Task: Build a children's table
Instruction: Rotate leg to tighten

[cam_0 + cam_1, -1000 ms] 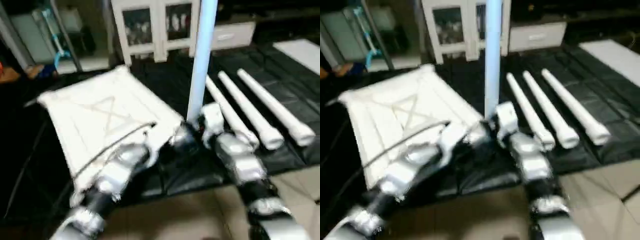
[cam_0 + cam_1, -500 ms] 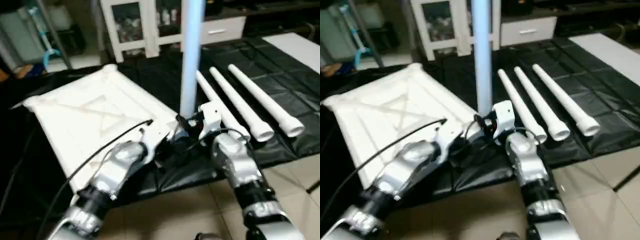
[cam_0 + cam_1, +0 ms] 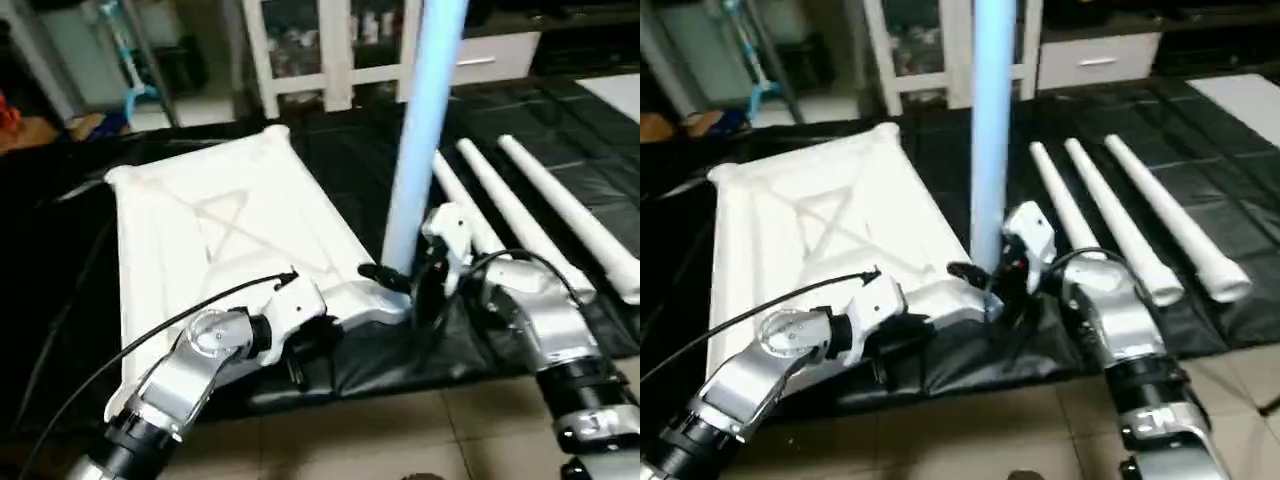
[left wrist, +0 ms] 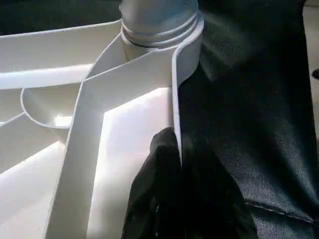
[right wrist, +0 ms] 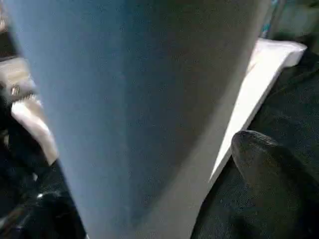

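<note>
On the black mat on the table, the white tabletop lay upside down with its ribs up. 1 white leg stood straight up in the near corner socket. 3 more legs lay side by side on the mat to the right. The left hand was pinched tight on the tabletop's edge. The right hand was beside the standing leg's bottom, its fingers spread wide and not squeezing it.

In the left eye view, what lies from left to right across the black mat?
Upturned tabletop → upright leg standing in its near corner → three loose legs lying side by side: first, second, third.
</note>
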### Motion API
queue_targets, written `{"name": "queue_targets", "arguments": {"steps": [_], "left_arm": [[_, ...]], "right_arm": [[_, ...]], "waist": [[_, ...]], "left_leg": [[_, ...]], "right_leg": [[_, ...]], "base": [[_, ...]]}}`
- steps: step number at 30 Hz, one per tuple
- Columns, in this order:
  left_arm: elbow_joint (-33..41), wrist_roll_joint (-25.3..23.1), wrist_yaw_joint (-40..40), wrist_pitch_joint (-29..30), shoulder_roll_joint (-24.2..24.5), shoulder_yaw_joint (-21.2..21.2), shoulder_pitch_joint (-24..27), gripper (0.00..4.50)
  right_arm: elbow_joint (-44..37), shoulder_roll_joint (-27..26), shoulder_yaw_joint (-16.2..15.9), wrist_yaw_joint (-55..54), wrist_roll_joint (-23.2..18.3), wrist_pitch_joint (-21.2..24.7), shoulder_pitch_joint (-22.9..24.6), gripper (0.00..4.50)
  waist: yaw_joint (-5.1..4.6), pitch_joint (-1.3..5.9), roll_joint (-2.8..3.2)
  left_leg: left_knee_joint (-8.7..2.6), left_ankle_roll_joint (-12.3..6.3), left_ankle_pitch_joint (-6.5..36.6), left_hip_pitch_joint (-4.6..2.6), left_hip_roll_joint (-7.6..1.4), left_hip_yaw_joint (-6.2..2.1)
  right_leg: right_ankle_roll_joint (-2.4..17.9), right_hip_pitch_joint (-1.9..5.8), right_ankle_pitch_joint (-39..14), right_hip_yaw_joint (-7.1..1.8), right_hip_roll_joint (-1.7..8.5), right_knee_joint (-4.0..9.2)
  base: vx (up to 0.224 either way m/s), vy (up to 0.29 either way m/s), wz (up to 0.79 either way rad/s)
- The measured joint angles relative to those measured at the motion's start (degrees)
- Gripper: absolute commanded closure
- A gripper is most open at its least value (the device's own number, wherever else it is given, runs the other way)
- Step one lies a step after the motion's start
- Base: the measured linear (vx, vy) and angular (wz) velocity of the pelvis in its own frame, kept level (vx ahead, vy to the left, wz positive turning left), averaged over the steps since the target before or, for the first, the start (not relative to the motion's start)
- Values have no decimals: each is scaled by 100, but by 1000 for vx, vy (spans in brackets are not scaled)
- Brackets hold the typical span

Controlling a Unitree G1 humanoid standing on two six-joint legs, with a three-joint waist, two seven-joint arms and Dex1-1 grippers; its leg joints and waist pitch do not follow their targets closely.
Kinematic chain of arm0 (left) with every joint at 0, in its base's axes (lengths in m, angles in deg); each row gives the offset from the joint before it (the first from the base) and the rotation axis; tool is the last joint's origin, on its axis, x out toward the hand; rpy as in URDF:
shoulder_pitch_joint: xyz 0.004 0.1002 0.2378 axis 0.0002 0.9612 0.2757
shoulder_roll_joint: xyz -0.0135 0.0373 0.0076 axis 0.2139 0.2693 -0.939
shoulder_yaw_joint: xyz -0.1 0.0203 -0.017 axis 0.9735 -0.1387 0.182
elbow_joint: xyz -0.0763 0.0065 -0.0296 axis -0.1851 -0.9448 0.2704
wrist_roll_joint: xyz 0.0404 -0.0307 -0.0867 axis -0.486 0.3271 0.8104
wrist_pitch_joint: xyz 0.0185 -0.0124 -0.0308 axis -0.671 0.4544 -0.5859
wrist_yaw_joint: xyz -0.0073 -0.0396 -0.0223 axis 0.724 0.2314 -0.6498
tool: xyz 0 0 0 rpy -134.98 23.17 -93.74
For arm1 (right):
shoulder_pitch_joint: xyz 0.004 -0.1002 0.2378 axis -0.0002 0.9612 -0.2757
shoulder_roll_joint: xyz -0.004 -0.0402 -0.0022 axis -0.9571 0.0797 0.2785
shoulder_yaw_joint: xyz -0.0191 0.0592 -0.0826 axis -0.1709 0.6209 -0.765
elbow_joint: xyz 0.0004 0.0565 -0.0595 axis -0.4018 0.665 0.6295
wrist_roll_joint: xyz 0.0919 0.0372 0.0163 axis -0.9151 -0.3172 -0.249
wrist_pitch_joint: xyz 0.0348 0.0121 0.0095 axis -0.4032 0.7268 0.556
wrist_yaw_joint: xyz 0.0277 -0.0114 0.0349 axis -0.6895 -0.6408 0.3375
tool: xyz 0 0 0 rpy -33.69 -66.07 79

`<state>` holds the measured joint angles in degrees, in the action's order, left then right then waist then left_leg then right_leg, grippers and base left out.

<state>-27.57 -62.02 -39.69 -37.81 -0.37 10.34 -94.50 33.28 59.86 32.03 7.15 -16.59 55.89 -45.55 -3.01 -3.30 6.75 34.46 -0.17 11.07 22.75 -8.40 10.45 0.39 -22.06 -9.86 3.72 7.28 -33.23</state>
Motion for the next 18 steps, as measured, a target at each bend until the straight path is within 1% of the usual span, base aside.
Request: {"name": "queue_targets", "arguments": {"steps": [1,2,3,4,5,6,7,10,12,16,17,18], "left_arm": [[58,5,-57,-5,23,-5,12,450],[82,11,-84,-10,47,-10,21,450],[112,53,-171,-28,65,-21,41,450],[125,73,-190,-36,70,-35,48,450],[136,83,-217,-36,75,-50,45,450],[152,98,-252,-36,77,-70,44,450],[156,102,-276,-39,77,-74,44,450],[154,102,-289,-38,76,-95,24,450],[154,101,-288,-25,75,-107,19,450],[154,98,-286,13,76,-107,19,450],[154,98,-286,26,76,-107,19,450],[154,99,-287,37,81,-105,19,450]], "right_arm": [[-12,141,-87,139,2,17,6,6],[-16,227,-128,226,2,28,17,6],[-29,395,-168,472,-3,115,58,6],[-30,430,-167,557,-8,135,84,6],[-29,464,-174,647,-14,162,98,19],[-27,569,-204,805,-23,225,128,29],[-24,612,-211,902,-26,241,141,29],[-20,633,-240,1046,-24,245,141,60],[20,658,-281,1098,-28,246,141,67],[28,731,-316,1209,-33,263,141,101],[31,731,-322,1228,-37,273,141,101],[33,733,-325,1278,-43,300,141,117]], "waist": [[31,3,4],[43,5,4],[74,15,3],[100,22,3],[127,26,5],[175,30,11],[194,31,12],[230,32,12],[254,32,12],[260,36,4],[260,38,1],[259,41,-3]], "left_leg": [[2,2,-2,0,0,0],[2,3,-3,0,0,0],[4,3,-5,0,0,2],[4,3,-5,-1,-1,4],[6,2,-6,-1,-2,5],[11,-3,-8,1,-2,6],[14,-21,-19,1,-4,9],[29,-31,-25,5,-10,19],[38,-13,-14,6,-12,29],[42,-13,-14,1,-16,57],[42,-13,-14,-1,-16,61],[42,-13,-14,-4,-17,66]], "right_leg": [[2,0,1,0,0,0],[3,2,2,0,0,0],[8,8,5,-2,0,0],[7,9,4,-2,0,1],[5,9,3,-2,0,2],[-1,9,-1,-2,0,2],[-3,9,-2,-2,0,3],[-4,9,-4,-5,0,3],[-4,10,-4,-10,1,3],[-4,10,-3,-27,4,3],[-4,10,-3,-30,4,2],[-4,10,-3,-36,4,2]], "base": [[53,6,-2],[55,6,2],[55,6,2],[55,6,3],[0,0,0],[0,0,0],[0,0,0],[0,0,0],[0,0,0],[0,0,0],[0,0,0],[0,0,0]]}}
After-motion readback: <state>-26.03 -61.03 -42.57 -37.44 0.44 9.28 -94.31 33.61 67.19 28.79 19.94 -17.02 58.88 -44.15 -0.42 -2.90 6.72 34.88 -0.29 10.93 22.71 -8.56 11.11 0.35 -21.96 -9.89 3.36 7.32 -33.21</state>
